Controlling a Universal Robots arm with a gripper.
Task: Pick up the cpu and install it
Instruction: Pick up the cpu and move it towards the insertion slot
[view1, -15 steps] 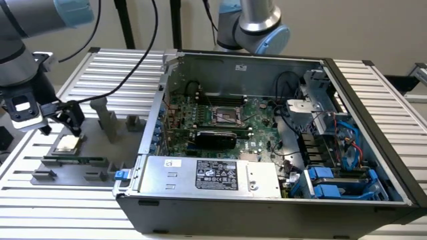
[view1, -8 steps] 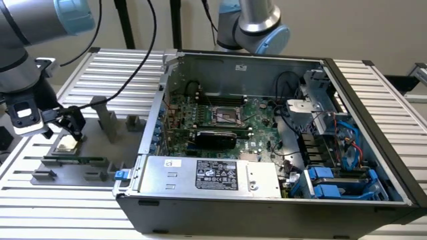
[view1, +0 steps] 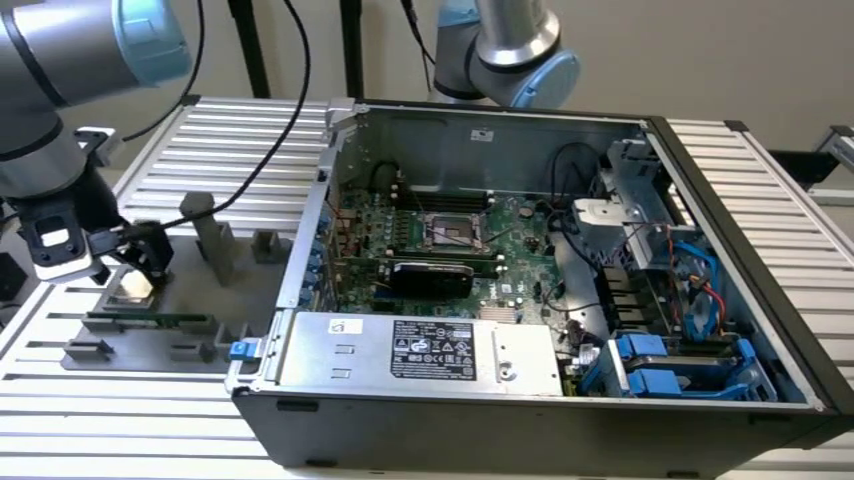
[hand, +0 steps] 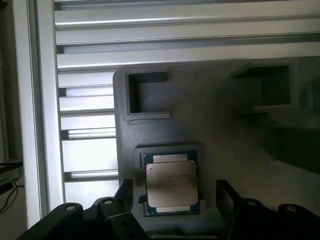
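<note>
Ribbed aluminium slats, pale and matt, make up the desk (view1: 747, 200), and on it stands an open computer case (view1: 534, 440) of dark sheet metal with its side panel off. Outside the case, on the exterior view's left of it, lies a grey moulded holder (hand: 225, 140) with square pockets and upright posts. The cpu (hand: 171, 182) rests flat in one of those pockets: a small square chip with a dull silvery lid bearing faint print, set on a thin blue-green rim. A neighbouring pocket (hand: 145, 95) farther from the arm is bare. The gripper (hand: 174, 197) hangs low over the chip with its black, angular fingers (hand: 125, 192) spread wide, one on each side of the cpu and apart from it, so it has hold of nothing. As a judgement, the task is at its very start: the pick-up is being lined up but no grasp is made, and lifting, carrying and seating the chip are all left to do. Inside the case, the green motherboard (view1: 521, 240) lies flat on the floor, its dark metal-framed socket (view1: 454, 232) near the middle with no chip in it. A silver box with a black label (view1: 427, 350) fills the case's near side, with glossy blue plastic brackets (view1: 654, 365) beside it.
</note>
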